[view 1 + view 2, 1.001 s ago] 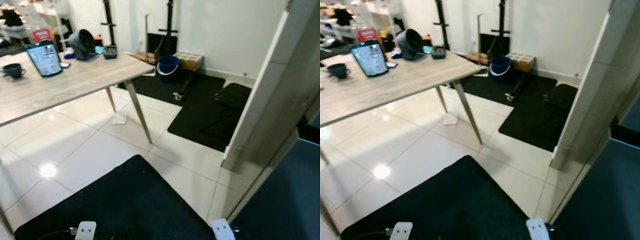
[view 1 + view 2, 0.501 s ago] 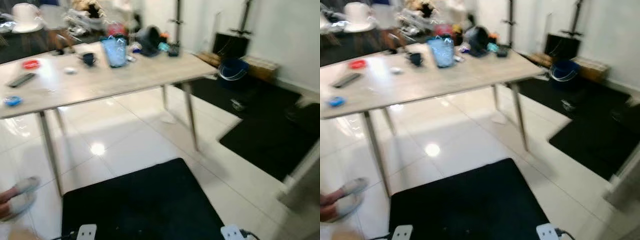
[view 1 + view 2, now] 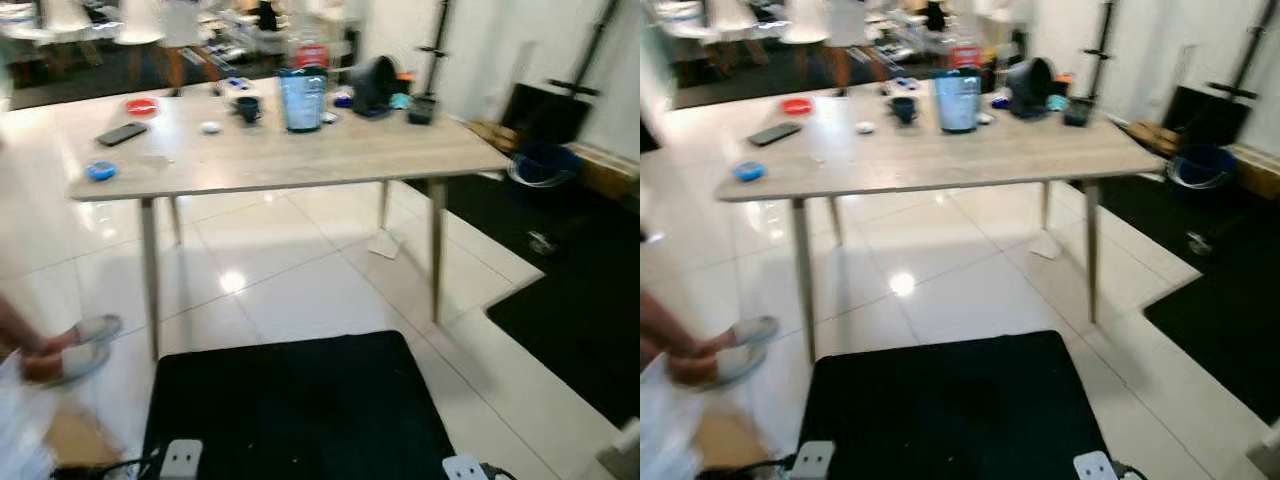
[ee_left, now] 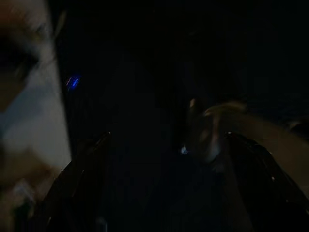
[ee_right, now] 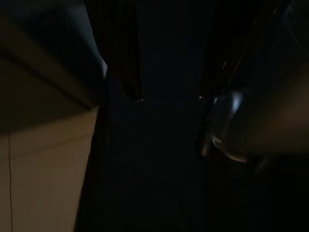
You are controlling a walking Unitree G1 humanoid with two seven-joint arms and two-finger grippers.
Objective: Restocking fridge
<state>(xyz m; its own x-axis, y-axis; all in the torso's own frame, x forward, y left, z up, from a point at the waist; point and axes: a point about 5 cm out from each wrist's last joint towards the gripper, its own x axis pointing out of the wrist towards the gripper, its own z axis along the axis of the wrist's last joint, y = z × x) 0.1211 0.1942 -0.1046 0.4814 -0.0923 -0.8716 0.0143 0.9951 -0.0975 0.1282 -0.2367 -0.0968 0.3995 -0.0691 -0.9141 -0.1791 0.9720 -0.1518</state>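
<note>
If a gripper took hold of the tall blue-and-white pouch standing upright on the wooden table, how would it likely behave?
The tall blue-and-white pouch stands upright on the light wooden table, taller than its base is wide, so a sideways push would probably tip it. It looks like a soft glossy bag, so it may dent or slip under a pinch. Its weight cannot be judged in these blurred views.
</note>
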